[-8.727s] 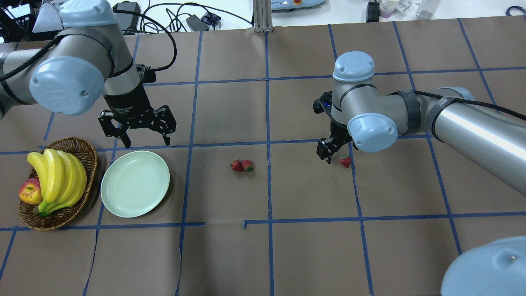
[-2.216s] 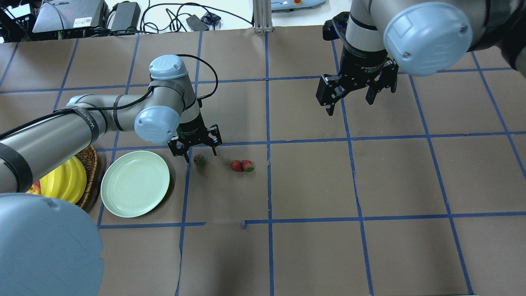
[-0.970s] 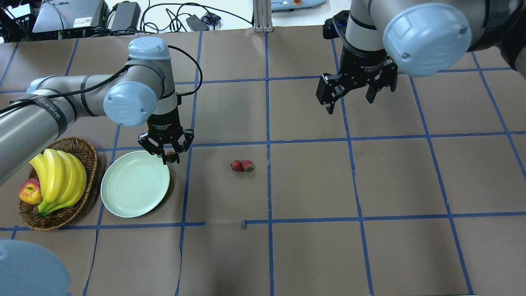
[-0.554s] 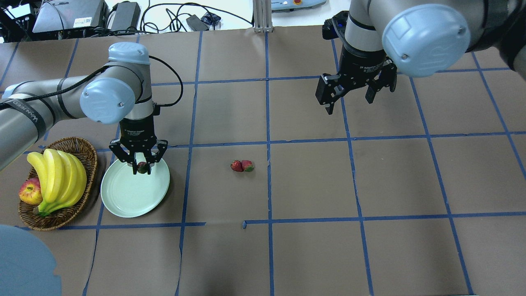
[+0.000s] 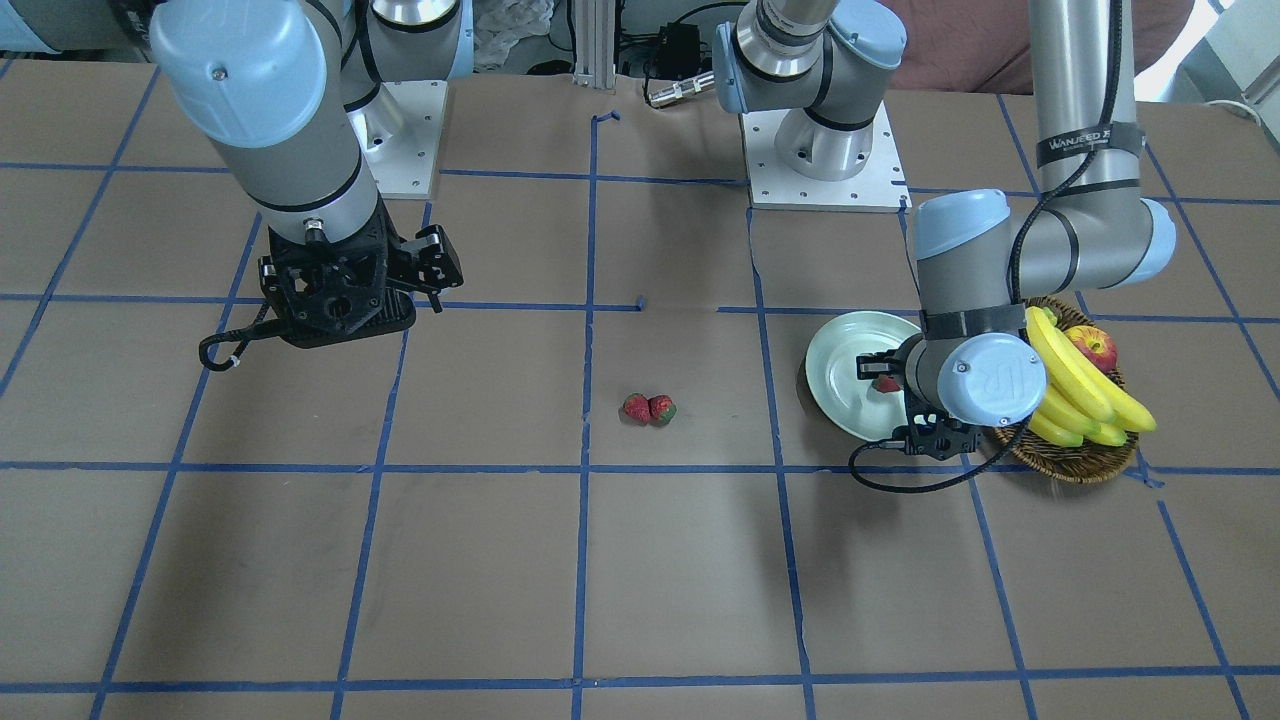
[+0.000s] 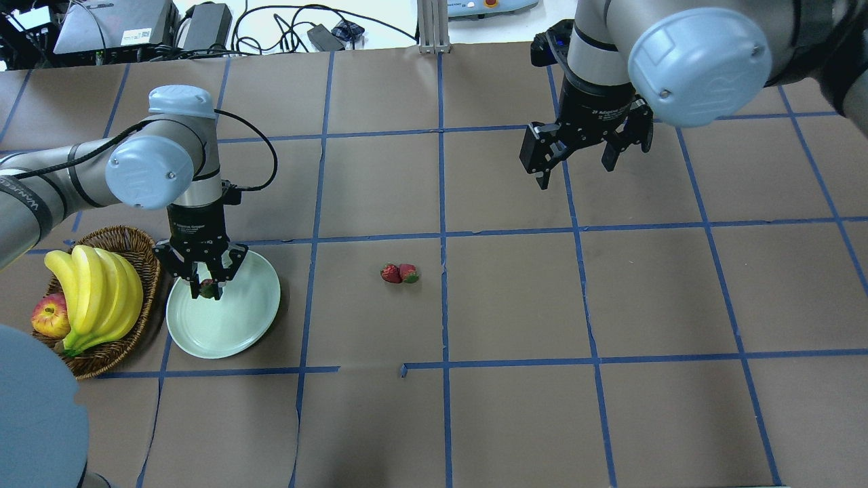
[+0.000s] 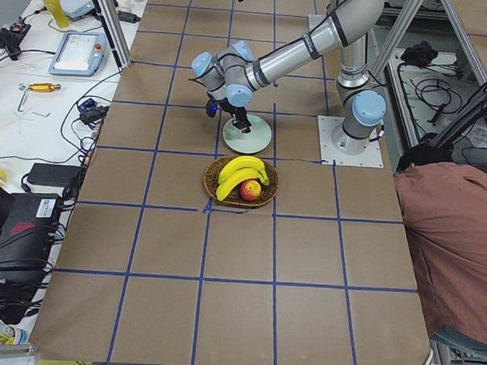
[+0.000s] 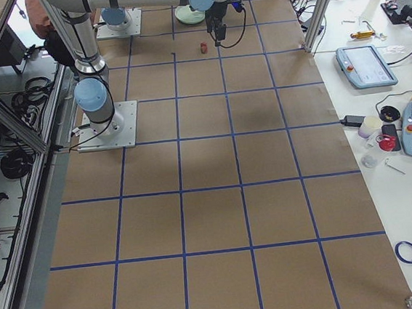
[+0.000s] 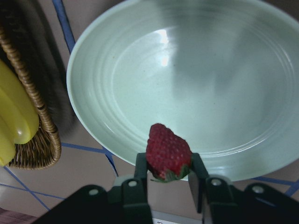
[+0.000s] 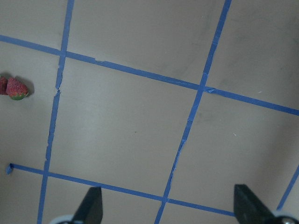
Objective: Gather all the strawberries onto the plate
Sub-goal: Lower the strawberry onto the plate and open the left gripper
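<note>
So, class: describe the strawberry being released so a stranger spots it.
Find the round pale mint-green plate beside the brown wicker basket. Above it, the left tool is releasing one small red strawberry; the other two strawberries lie loose on the table.

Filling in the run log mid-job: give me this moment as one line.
left gripper: opening to release strawberry over plate | right gripper: open, empty | table: two strawberries together | plate: nothing in it yet

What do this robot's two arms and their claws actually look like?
Both the left arm and right arm are silvery-grey tubes with rounded pale-blue joint caps. Each ends in a black two-fingered claw: left gripper, right gripper. A thin black cable runs along the left arm, whose black band carries white lettering.
</note>
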Available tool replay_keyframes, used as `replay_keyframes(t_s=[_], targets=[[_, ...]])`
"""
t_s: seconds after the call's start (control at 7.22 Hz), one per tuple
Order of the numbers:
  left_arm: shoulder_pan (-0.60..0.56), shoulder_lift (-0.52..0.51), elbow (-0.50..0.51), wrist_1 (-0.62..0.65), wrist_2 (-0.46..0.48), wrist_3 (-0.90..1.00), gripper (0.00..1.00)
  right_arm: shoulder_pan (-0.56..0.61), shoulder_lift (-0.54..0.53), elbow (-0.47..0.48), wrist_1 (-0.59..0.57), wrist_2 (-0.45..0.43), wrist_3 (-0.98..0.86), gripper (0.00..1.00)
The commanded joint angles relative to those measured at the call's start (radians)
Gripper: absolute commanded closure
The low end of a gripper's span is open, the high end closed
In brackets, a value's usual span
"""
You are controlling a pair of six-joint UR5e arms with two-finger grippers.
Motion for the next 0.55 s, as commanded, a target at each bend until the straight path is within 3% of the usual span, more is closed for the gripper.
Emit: replay_keyframes(t_s=[0.0, 0.14, 0.28, 0.42], targets=[[-0.015, 0.024, 0.03, 0.021, -0.016, 0.015, 0.0, 0.0, 0.003, 0.002, 0.0, 0.001, 0.002, 0.0], [-0.037, 0.021, 0.09, 0.059, -0.174, -0.013, 0.0, -0.001, 0.003, 0.002, 0.0, 0.01, 0.002, 0.0], [-0.066, 0.023, 0.115, 0.064, -0.25, -0.101, 0.0, 0.0, 0.003, 0.003, 0.0, 0.012, 0.002, 0.0], [-0.108, 0.012, 0.115, 0.08, -0.258, -0.176, 0.0, 0.0, 0.003, 0.003, 0.002, 0.012, 0.002, 0.0]])
